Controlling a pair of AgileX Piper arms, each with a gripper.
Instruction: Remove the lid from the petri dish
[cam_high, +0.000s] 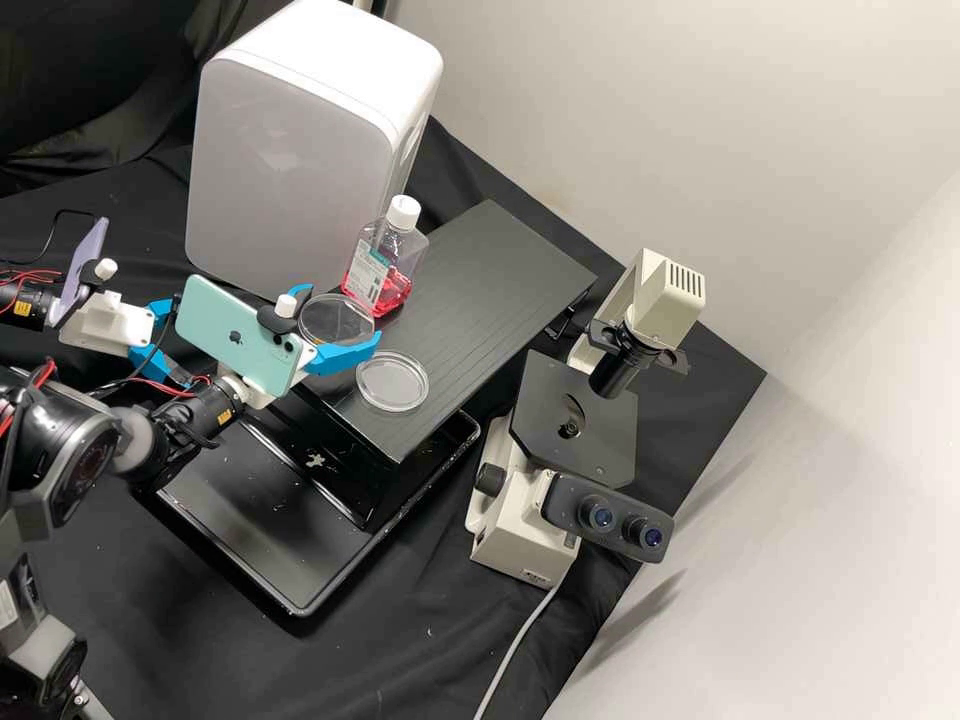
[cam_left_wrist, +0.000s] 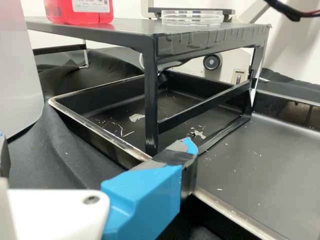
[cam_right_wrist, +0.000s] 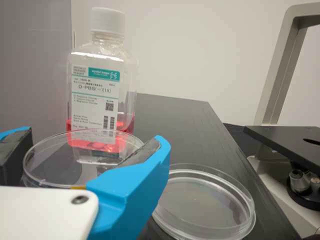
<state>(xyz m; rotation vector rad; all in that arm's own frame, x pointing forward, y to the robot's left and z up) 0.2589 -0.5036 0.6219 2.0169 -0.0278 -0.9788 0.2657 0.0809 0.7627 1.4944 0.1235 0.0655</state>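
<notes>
right tool (cam_right_wrist: 91, 140) pinching lid (cam_right_wrist: 55, 160) at rim, held above stand (cam_right_wrist: 190, 125) | dish (cam_right_wrist: 205, 200) open on stand, just beside | advice: keep lid level, squeeze lightly, set down apart from dish, mind bottle (cam_right_wrist: 100, 80)

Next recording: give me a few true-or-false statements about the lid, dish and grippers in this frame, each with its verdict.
1. The right gripper holds the lid off the petri dish. True.
2. The bottle has no cap. False: its white cap is on.
3. The petri dish rests on the raised black platform. True.
4. The microscope stands on the platform. False: it stands on the black cloth beside it.
5. The left gripper grips the bottle. False: it is open and holds nothing, low beside the tray.
</notes>
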